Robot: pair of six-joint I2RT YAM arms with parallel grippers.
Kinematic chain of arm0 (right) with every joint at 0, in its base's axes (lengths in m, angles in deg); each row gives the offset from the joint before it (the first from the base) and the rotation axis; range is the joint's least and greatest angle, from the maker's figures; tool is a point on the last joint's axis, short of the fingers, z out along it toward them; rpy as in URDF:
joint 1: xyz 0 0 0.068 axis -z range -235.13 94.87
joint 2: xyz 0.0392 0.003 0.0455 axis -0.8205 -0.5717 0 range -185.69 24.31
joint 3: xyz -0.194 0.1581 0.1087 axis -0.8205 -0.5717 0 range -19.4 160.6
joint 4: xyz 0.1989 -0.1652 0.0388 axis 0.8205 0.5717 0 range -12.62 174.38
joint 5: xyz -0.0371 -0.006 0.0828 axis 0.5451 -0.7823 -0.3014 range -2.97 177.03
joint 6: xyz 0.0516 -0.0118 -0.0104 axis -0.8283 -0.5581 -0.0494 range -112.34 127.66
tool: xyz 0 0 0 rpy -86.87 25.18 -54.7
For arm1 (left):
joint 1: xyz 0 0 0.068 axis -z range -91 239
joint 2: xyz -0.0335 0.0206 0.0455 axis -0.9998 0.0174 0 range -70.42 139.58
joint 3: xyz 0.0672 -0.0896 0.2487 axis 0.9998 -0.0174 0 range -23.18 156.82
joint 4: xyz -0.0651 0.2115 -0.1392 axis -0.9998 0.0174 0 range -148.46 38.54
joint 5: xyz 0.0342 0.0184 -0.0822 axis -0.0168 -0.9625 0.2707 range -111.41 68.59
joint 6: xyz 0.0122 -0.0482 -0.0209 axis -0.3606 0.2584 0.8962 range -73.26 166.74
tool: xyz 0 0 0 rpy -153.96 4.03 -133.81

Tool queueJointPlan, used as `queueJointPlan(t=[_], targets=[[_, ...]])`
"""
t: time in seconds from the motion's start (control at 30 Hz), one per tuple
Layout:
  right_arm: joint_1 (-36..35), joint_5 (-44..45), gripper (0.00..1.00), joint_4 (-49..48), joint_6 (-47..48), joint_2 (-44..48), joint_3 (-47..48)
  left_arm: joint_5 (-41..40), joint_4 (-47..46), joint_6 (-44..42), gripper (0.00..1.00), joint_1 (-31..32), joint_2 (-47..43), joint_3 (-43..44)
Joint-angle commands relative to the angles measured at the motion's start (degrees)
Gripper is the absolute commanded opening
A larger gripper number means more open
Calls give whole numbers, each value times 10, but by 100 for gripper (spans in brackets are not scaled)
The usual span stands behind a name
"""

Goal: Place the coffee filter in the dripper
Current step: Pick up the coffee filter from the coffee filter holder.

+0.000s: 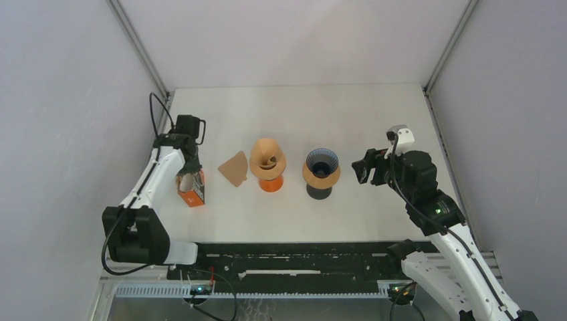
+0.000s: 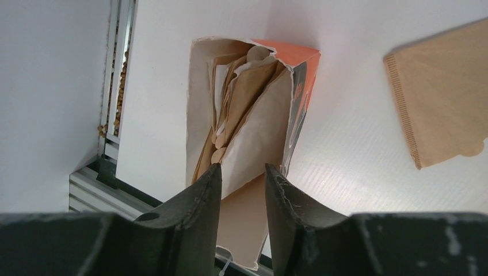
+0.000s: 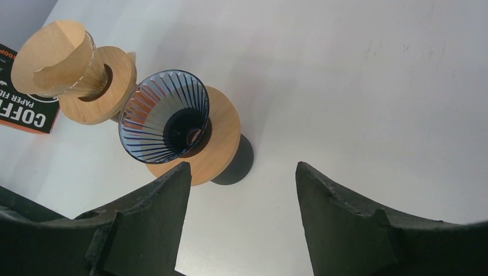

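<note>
The left gripper (image 2: 243,169) hangs over the open mouth of the orange filter box (image 2: 302,69), its two dark fingers (image 2: 210,195) a narrow gap apart. A pale paper sheet from the box shows face-on in that gap, and from here the fingers do not look pressed onto it. The box stands at the left side of the table (image 1: 301,114), its torn top stuffed with brown filters.

Just to the right of the box a loose coffee filter (image 2: 443,98) lies flat on the table, well clear of the left fingers and touching nothing else. Seen from above, it sits between the box and the orange-footed dripper (image 1: 269,160). That dripper already carries a lining filter (image 3: 52,54), which stands up out of its wooden collar.

On the other side, the right gripper (image 3: 243,169) hovers with its fingers spread wide and nothing between them. It points toward the blue dripper (image 3: 164,115), which stands just beyond the fingertips. This ribbed blue glass cone sits in a round wooden collar (image 3: 221,138) on a dark base, and no paper is in it. The two drippers stand side by side near the middle of the table, the blue one to the right. The loose filter lies beyond the orange-footed dripper, well apart from the right fingers.
</note>
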Motion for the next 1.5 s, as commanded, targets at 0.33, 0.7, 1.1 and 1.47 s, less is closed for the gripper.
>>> queueJointPlan(t=[0.33, 0.7, 1.1, 1.47], targets=[[4, -6, 75, -25, 0, 1, 1, -15, -11, -16, 38, -13, 37, 34], [7, -11, 75, -27, -1, -2, 1, 2, -13, -17, 31, -14, 34, 31], [9, -15, 75, -28, -2, -4, 1, 0, -13, -16, 30, -23, 43, 29], [9, -16, 75, -28, -2, -5, 0, 17, -13, -15, 32, -34, 43, 28]])
